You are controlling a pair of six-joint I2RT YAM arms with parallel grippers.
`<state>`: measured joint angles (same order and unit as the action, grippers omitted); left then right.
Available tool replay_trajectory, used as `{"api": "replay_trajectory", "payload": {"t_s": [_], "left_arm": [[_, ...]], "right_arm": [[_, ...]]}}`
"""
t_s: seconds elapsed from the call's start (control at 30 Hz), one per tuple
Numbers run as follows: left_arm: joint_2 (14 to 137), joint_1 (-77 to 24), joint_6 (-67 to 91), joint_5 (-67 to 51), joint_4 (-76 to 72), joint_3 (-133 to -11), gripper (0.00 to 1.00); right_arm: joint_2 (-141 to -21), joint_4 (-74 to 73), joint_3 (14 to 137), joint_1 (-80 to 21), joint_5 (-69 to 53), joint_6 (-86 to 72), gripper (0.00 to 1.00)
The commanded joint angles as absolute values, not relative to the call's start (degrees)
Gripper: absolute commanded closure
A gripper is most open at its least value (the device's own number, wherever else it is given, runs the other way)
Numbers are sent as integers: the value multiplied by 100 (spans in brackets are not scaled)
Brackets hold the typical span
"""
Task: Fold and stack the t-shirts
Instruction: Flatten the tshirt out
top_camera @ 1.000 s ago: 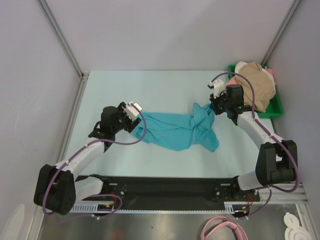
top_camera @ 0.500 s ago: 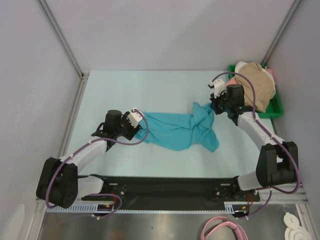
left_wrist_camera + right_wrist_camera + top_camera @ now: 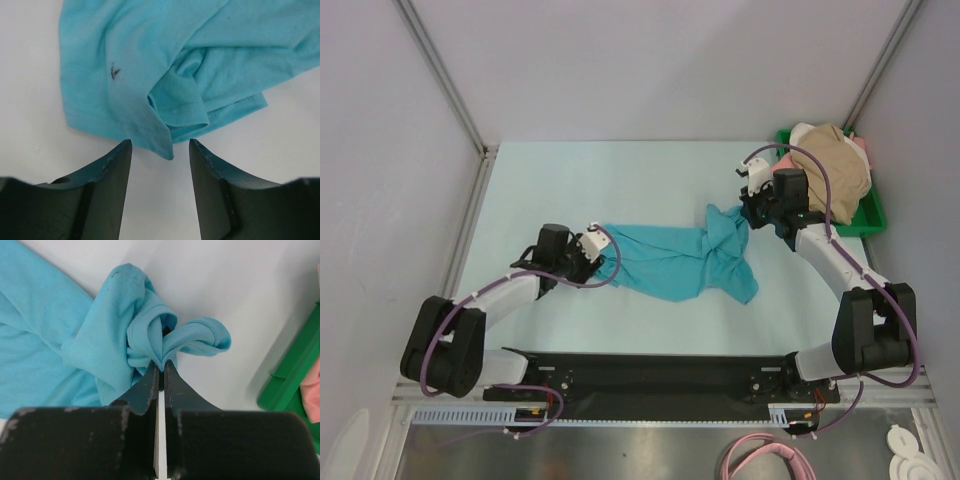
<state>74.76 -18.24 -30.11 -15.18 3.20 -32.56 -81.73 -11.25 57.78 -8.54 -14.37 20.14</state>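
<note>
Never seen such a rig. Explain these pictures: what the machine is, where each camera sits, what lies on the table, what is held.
Two robot arms stand at the near edge of a table. The wide picture looks down from above and behind them; the other two come from cameras on the wrists. A teal t-shirt lies crumpled on the table; a green tray at far right holds a tan t-shirt. The right gripper is shut on a fold of the teal one. The left gripper is open, a shirt corner between its jaws.
</note>
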Motion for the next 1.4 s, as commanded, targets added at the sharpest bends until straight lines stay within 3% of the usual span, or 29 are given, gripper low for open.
{"api": "replay_trajectory", "payload": {"t_s": [0.0, 0.47, 0.8, 0.87, 0.9, 0.93, 1.2, 1.37], "left_arm": [[7654, -1854, -3129, -1494, 229, -3278, 46], [7805, -1846, -2980, -1231, 17, -3349, 71], [7611, -1846, -2935, -1283, 27, -3375, 68], [7567, -1846, -2944, -1266, 18, -3331, 78], [7550, -1837, -2944, -1266, 18, -3331, 95], [7550, -1846, -2944, -1231, 18, -3331, 99], [7023, -1846, -2892, -1398, 254, -3445, 100], [6154, -1802, -2874, -853, 281, -3419, 100]], "right_arm": [[-8016, -853, 5827, -853, -1371, 2013, 100], [-7963, -835, 5748, -809, -1424, 2030, 100], [-7963, -844, 5731, -800, -1433, 2030, 100], [-7972, -844, 5730, -809, -1441, 2022, 100], [-7963, -835, 5722, -809, -1441, 2030, 100], [-7972, -835, 5722, -809, -1433, 2039, 100], [-7963, -853, 5704, -809, -1415, 2048, 100], [-7814, -957, 5687, -747, -1459, 1986, 100]]}}
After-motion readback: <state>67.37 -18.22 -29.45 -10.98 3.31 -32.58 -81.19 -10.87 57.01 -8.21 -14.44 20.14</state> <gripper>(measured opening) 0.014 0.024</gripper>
